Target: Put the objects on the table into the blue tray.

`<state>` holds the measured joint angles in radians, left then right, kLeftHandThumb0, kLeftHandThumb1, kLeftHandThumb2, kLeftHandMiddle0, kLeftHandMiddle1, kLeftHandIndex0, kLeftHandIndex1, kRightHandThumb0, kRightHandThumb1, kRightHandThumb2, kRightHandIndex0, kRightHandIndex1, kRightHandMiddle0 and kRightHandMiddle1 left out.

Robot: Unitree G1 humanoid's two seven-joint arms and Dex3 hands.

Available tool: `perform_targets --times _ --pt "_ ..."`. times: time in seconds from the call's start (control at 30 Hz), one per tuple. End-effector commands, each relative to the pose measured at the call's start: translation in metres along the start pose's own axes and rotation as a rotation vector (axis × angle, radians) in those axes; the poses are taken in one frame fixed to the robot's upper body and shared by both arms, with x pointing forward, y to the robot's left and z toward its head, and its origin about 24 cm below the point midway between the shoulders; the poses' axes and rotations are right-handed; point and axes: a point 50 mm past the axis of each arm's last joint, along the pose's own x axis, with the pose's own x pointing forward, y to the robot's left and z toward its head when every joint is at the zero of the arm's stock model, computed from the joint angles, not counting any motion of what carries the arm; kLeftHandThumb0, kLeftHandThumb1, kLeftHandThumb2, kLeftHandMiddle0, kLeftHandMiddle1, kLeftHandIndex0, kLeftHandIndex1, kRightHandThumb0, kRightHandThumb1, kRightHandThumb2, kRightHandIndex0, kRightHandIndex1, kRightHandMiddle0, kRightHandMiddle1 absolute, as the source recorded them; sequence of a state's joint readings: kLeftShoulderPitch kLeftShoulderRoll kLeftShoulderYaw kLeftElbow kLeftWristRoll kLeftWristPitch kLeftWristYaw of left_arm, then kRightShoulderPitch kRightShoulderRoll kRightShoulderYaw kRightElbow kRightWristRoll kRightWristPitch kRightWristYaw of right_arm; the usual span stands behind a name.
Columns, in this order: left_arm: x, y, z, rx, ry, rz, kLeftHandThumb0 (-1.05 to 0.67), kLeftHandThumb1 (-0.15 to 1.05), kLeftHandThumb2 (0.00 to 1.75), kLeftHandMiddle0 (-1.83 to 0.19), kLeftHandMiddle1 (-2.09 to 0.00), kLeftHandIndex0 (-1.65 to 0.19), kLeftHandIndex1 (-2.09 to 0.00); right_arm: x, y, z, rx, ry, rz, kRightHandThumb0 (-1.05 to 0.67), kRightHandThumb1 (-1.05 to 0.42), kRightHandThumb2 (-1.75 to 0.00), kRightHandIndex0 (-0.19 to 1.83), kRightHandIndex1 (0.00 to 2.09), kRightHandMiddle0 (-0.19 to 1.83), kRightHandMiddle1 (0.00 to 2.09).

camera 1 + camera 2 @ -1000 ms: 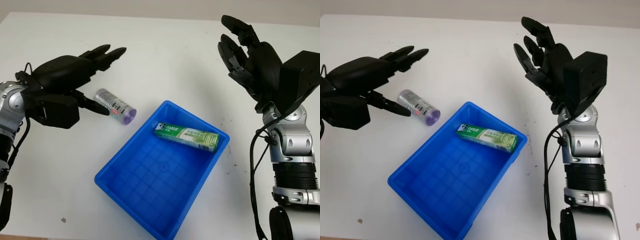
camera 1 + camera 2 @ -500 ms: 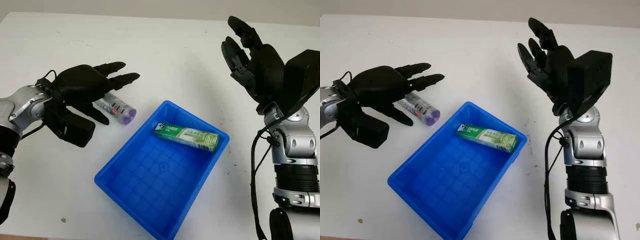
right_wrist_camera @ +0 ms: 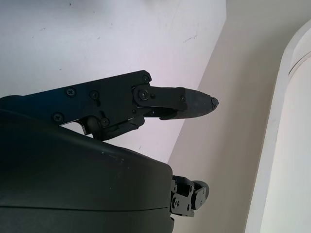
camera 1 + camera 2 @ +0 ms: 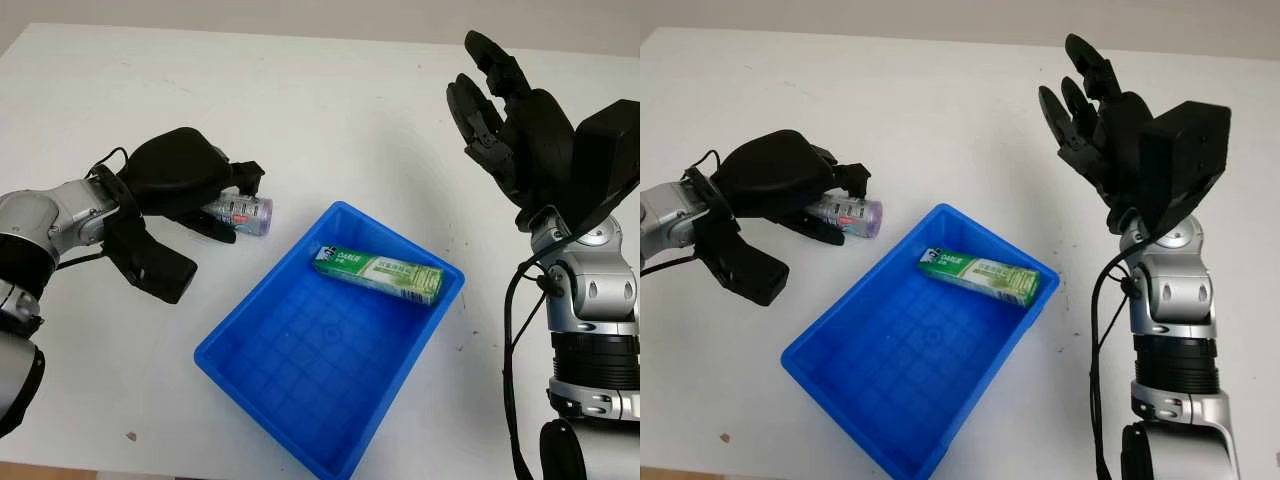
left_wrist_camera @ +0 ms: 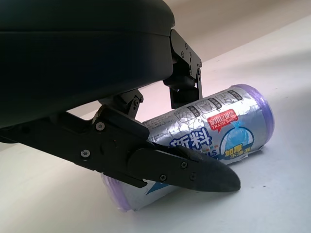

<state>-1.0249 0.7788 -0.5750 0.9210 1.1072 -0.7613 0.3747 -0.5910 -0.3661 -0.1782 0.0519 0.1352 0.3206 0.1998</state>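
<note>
The blue tray (image 4: 300, 380) sat closest, on the white worktop (image 4: 330, 110), to the right of the left robot hand (image 4: 190, 180). A green box (image 4: 377, 273) already lay inside it, at the far end.

The left robot hand was bent over a shiny roll (image 5: 214, 131). The roll lay on its side on the worktop, right under the hand, with its long way pointing toward the tray. The fingers (image 5: 184, 170) curled around it, one in front and one behind, so the hand looked closed on the roll.

The right robot hand (image 4: 510, 130) was up in the air, past the tray and well away from the roll. It was open and held nothing.
</note>
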Motion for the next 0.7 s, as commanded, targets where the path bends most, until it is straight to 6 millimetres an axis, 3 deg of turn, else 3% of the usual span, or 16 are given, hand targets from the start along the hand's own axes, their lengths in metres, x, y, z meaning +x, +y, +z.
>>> perform_targets --times 0.0,0.2,0.3,0.47,0.53,0.67 --pt "0.004 0.006 -0.001 0.018 -0.010 0.008 -0.60 1.05 0.46 -1.30 -2.09 -0.47 -2.09 -0.001 -0.002 0.002 -0.001 -0.013 -0.006 -0.50 -1.05 -0.38 0.01 0.12 -0.09 0.34" --pt "0.004 0.015 -0.004 0.020 0.002 0.075 -0.59 1.05 0.48 -1.22 -2.09 -0.50 -2.09 0.000 -0.001 0.003 -0.005 -0.015 -0.005 -0.50 -1.05 -0.37 0.03 0.12 -0.09 0.37" --pt "0.003 0.023 -0.007 -0.008 0.015 0.117 -0.57 1.05 0.44 -1.02 -2.09 -0.39 -2.09 -0.001 -0.001 0.003 -0.006 -0.011 -0.005 -0.50 -1.05 -0.37 0.03 0.11 -0.09 0.37" --pt "0.001 0.060 -0.015 -0.221 0.062 0.339 -0.60 1.05 0.49 -0.96 -2.09 -0.55 -2.09 0.000 -0.001 0.002 -0.015 -0.008 -0.006 -0.49 -1.05 -0.37 0.04 0.11 -0.09 0.36" --pt "-0.003 0.077 -0.018 -0.339 0.072 0.438 -0.58 1.05 0.46 -0.86 -2.09 -0.47 -2.09 -0.001 0.000 0.002 -0.025 -0.004 -0.011 -0.49 -1.05 -0.37 0.04 0.11 -0.09 0.36" --pt "-0.015 0.107 -0.015 -0.534 0.073 0.547 -0.49 1.05 0.37 -0.85 -2.09 -0.48 -2.09 0.000 0.001 0.001 -0.023 -0.002 -0.012 -0.50 -1.05 -0.36 0.05 0.11 -0.07 0.35"
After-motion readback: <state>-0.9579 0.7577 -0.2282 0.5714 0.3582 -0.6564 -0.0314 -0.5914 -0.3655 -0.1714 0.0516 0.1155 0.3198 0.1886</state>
